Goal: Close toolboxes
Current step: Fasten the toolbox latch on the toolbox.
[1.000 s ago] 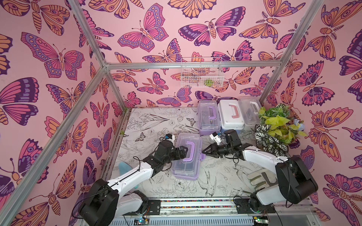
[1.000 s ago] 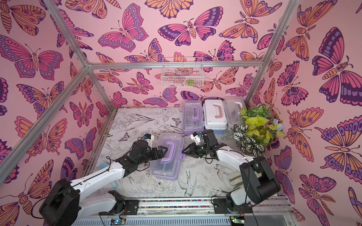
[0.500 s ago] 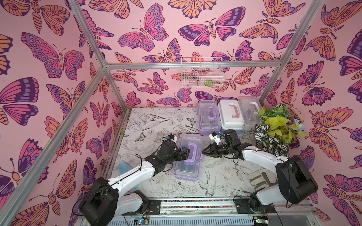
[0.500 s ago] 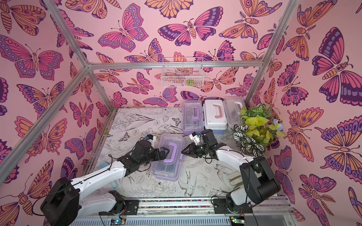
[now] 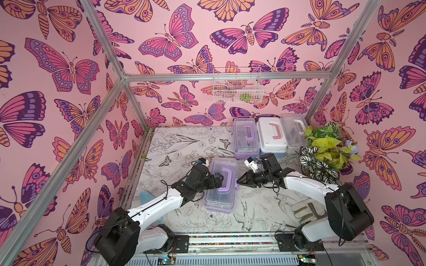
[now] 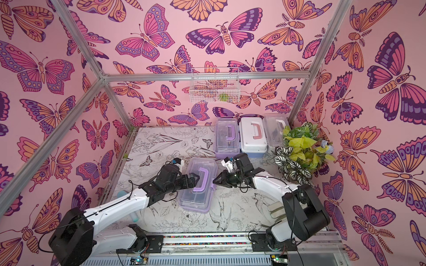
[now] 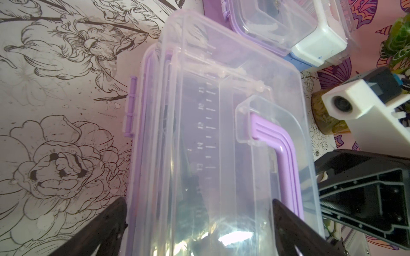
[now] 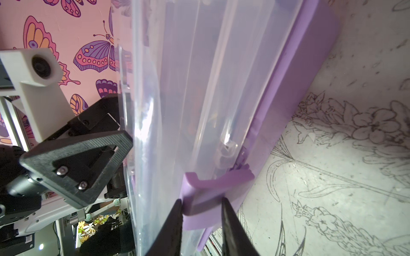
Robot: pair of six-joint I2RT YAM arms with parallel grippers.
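Observation:
The near toolbox (image 5: 221, 191) (image 6: 196, 195), purple base with clear lid and purple handle (image 7: 286, 155), lies mid-table with its lid down. My left gripper (image 5: 217, 180) (image 7: 198, 200) is open, its fingers straddling the lid beside the handle. My right gripper (image 5: 239, 182) (image 8: 202, 200) is at the box's right side, part open around the purple latch (image 8: 217, 184). Three more toolboxes stand lid-down in a row at the back: purple (image 5: 245, 138), white-lidded with pink handle (image 5: 272, 135), and white with clear lid (image 5: 295, 133).
A potted plant (image 5: 327, 149) stands at the right, close behind my right arm. A white wire basket (image 5: 237, 88) hangs on the back wall. A light blue object (image 5: 146, 198) lies front left and a pale folded item (image 5: 304, 209) front right.
My left gripper has stayed over the lid and opened wider. The right gripper has stayed at the latch and closed slightly.

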